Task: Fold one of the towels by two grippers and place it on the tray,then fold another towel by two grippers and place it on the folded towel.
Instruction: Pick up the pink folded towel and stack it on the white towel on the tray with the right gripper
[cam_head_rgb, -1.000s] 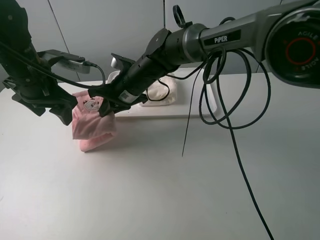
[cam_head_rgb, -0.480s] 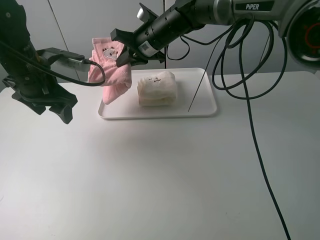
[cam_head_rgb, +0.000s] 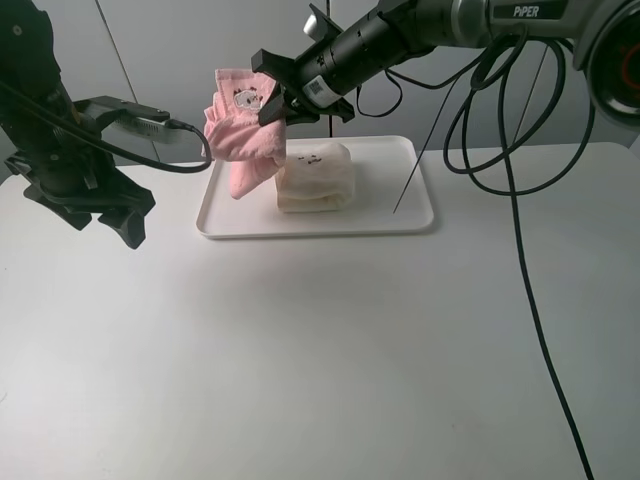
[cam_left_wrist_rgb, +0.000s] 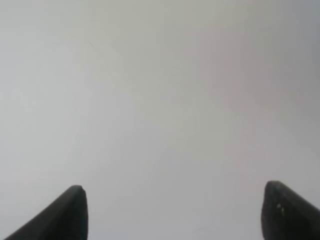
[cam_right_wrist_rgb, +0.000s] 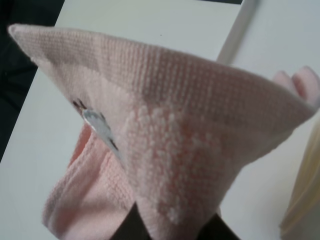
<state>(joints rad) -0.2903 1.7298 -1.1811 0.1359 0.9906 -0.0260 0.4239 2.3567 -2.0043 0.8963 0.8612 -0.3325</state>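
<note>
My right claw (cam_head_rgb: 272, 110) clenched on pale pink terry towel (cam_head_rgb: 245, 140) — above flat white plastic tray (cam_head_rgb: 410, 222); left claw (cam_head_rgb: 125, 222) released.

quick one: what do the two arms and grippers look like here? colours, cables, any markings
Both arms are black. The right arm has a grey link with white PIPER lettering, a round joint cap with a red ring, and loose black cables. The left arm carries a grey camera module. Left gripper fingertips are dark wedges.
</note>
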